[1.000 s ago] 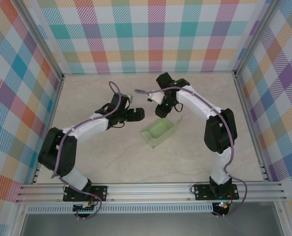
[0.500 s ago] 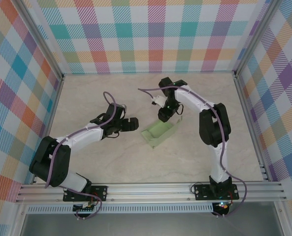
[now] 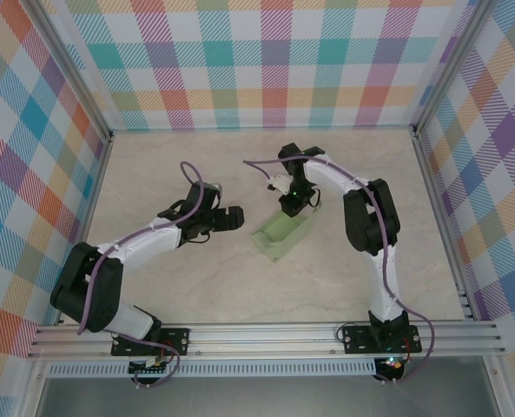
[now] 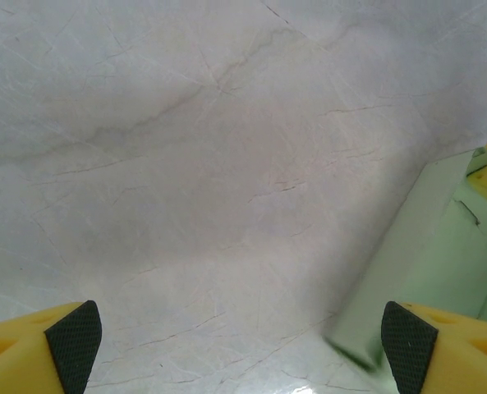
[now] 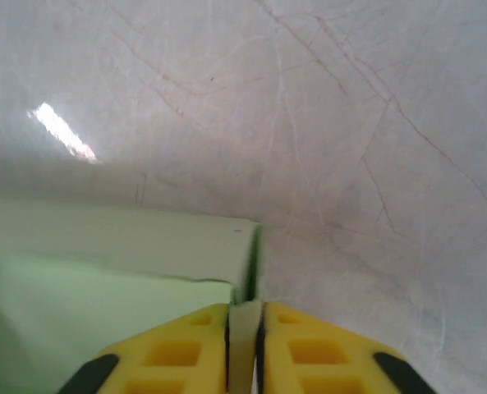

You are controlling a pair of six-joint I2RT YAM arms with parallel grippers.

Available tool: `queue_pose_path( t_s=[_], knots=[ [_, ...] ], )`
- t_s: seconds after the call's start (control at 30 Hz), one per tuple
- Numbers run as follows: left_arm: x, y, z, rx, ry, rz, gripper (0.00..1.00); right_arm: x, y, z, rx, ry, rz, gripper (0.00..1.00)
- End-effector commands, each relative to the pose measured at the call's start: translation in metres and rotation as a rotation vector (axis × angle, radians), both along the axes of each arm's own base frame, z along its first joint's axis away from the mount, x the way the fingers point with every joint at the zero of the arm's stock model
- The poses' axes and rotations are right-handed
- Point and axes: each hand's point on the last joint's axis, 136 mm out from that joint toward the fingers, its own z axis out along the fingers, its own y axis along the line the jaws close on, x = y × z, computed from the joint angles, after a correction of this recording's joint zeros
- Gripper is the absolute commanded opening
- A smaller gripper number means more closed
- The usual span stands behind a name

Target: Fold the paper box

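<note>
The paper box (image 3: 280,234) is pale green card, partly folded into a shallow tray, lying near the table's middle. My right gripper (image 3: 293,207) is at the box's far end, and in the right wrist view (image 5: 245,316) its yellow fingers (image 5: 186,349) are shut on the upright edge of a box wall (image 5: 245,328). My left gripper (image 3: 233,218) hovers just left of the box, wide open, with nothing between its fingertips (image 4: 407,345). In the left wrist view the box's near wall (image 4: 424,254) sits at the right edge.
The marble-patterned tabletop (image 3: 188,278) is bounded by plaid walls (image 3: 266,69) on three sides. A metal rail (image 3: 266,334) runs along the near edge by the arm bases.
My right gripper has dropped towards the box's far end and shut on a wall of it. The left arm pulled back slightly to the left and lower.
</note>
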Motion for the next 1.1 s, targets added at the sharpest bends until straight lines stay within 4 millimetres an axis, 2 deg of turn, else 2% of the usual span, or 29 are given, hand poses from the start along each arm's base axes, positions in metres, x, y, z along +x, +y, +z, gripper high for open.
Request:
queue_pose_path(
  t_s=[0.0, 0.1, 0.23, 0.43, 0.57, 0.7, 0.93, 1.07],
  knots=[
    [0.002, 0.003, 0.018, -0.033, -0.052, 0.022, 0.91, 0.002, 0.010, 0.003, 0.044, -0.038, 0.010, 0.07],
    [0.002, 0.004, 0.025, -0.051, -0.074, 0.034, 0.91, 0.010, 0.016, 0.013, 0.080, -0.103, 0.012, 0.00],
    [0.000, 0.002, 0.038, -0.106, -0.121, 0.037, 0.92, 0.021, 0.025, 0.035, 0.165, -0.208, -0.017, 0.00],
    [-0.004, -0.003, 0.065, -0.192, -0.255, -0.008, 0.97, 0.040, 0.039, 0.081, 0.340, -0.413, -0.104, 0.00],
    [-0.009, -0.009, 0.066, -0.206, -0.314, -0.072, 1.00, 0.049, 0.042, 0.104, 0.432, -0.540, -0.152, 0.00],
    [-0.013, -0.017, 0.065, -0.232, -0.349, -0.123, 1.00, 0.049, 0.045, 0.128, 0.527, -0.638, -0.155, 0.00],
    [-0.017, -0.039, 0.083, -0.302, -0.438, -0.226, 1.00, 0.048, 0.043, 0.158, 0.618, -0.714, -0.200, 0.00],
    [-0.013, -0.041, 0.079, -0.272, -0.449, -0.234, 1.00, 0.045, 0.046, 0.172, 0.679, -0.725, -0.209, 0.00]
  ],
)
